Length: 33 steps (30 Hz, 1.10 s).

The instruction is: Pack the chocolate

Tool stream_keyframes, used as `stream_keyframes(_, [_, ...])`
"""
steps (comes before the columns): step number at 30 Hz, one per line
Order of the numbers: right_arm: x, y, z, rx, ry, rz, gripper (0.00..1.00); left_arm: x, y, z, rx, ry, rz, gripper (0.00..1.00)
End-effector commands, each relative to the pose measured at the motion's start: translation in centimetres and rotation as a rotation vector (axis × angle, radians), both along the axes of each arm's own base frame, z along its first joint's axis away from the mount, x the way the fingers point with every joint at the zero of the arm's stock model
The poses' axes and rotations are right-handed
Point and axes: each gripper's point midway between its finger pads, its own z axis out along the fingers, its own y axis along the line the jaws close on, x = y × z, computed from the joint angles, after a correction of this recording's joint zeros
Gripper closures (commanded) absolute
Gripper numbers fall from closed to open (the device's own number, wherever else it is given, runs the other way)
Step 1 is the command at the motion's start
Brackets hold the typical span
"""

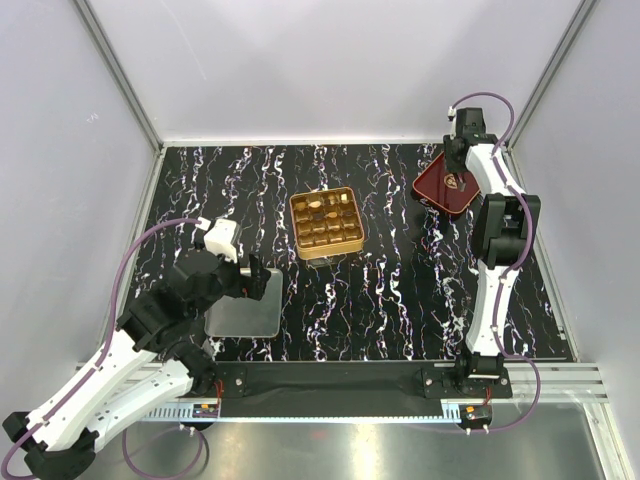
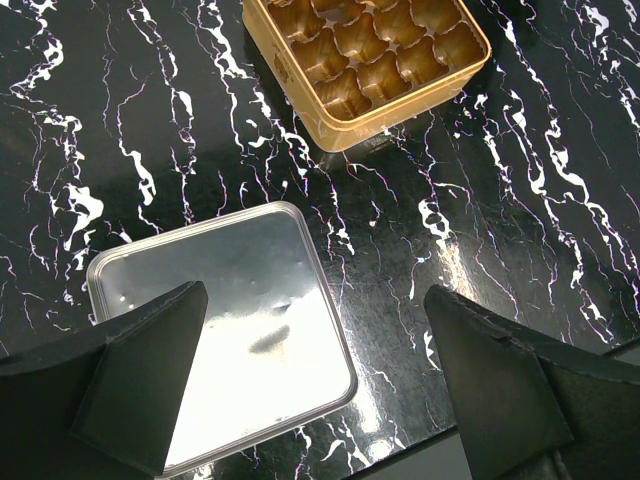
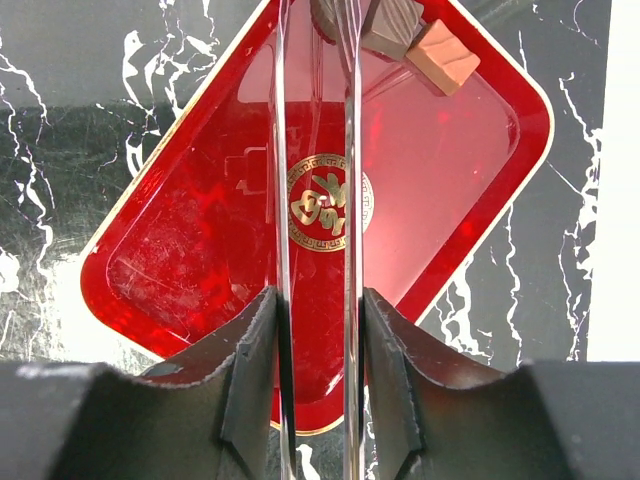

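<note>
the right gripper (image 3: 318,300) is clamped on a pair of clear tongs (image 3: 348,150). its dark fingers (image 3: 395,370) press the outer faces of the two thin blades, which run straight up toward 12 o'clock over the red tray (image 3: 170,250).

the chocolate (image 3: 443,57) near this arm lies at the far end of the tongs, well ahead of the fingers, at about 1 o'clock from the tray's gold emblem (image 3: 325,200). it shows as a tan block with a dark piece touching it on its 10 o'clock side. another dark bit sits between the blade tips at the very top edge. the frame cuts it off, so i cannot tell whether the blades pinch it.

in the top view the tray lies at 2 o'clock from the gold tin (image 1: 343,243), which stands mid-table (image 1: 400,290). a few light pieces of chocolate sit in the tin's cells on its 12 o'clock side.

the left gripper (image 2: 312,295) has its fingers spread as wide as they go and holds nothing. it hovers above a silver lid (image 2: 250,270), one fingertip over the lid and the other over bare marble at the lid's 3 o'clock. the lid lies at 7 o'clock from the tin and apart from it. all the chocolate is well apart from these fingers, and the tin's near corner shows at 12 o'clock in that wrist view.
</note>
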Motion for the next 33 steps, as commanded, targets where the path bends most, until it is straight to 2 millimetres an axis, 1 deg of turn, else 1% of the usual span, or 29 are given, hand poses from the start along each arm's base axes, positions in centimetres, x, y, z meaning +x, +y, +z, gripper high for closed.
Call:
stream_keyframes(1, [0.9,-0.1,5.4,-0.026,-0.13,0.01,0.57,0.5,-0.8,0.8,-0.023,-0.036,-0.027,0.01])
stream_keyframes(9, [0.8,-0.6,6.0,-0.053,-0.143,-0.003,0.57,0.5,-0.9,0.7,-0.022,-0.033,-0.03,0.01])
stream_keyframes(14, [0.8,-0.7,5.7,-0.058,-0.137,-0.004,0.58,0.5,-0.9,0.7,-0.022,-0.033,-0.03,0.01])
stream_keyframes(21, [0.7,-0.9,6.1,-0.067,-0.15,-0.007,0.59,0.5,-0.9,0.7,-0.021,-0.031,-0.031,0.01])
stream_keyframes(25, [0.7,-1.0,5.9,-0.074,-0.151,-0.004,0.58,0.5,-1.0,0.6,-0.019,-0.027,-0.036,0.01])
stream_keyframes(29, [0.7,-1.0,5.2,-0.075,-0.139,-0.005,0.56,0.4,-1.0,0.6,-0.018,-0.028,-0.036,0.01])
stream_keyframes(33, [0.7,-1.1,5.1,-0.08,-0.137,-0.008,0.55,0.5,-1.0,0.6,-0.018,-0.026,-0.036,0.01])
